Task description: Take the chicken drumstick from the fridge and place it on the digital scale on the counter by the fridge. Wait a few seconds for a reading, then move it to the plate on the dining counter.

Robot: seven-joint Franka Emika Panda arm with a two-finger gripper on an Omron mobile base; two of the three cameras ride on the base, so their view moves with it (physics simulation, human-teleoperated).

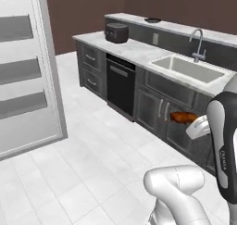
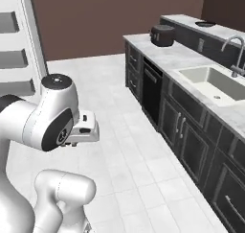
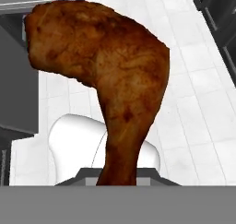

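While gripper (image 1: 187,120) clamps chicken drumstick (image 3: 106,80), left base view shows plate (image 1: 152,20).

Reddish-brown mottled chicken drumstick (image 3: 110,75) — white tiled floor (image 1: 92,173), dark cabinets (image 2: 191,141).

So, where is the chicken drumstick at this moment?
The chicken drumstick is held in the gripper, in the air before the dark cabinets below the sink.
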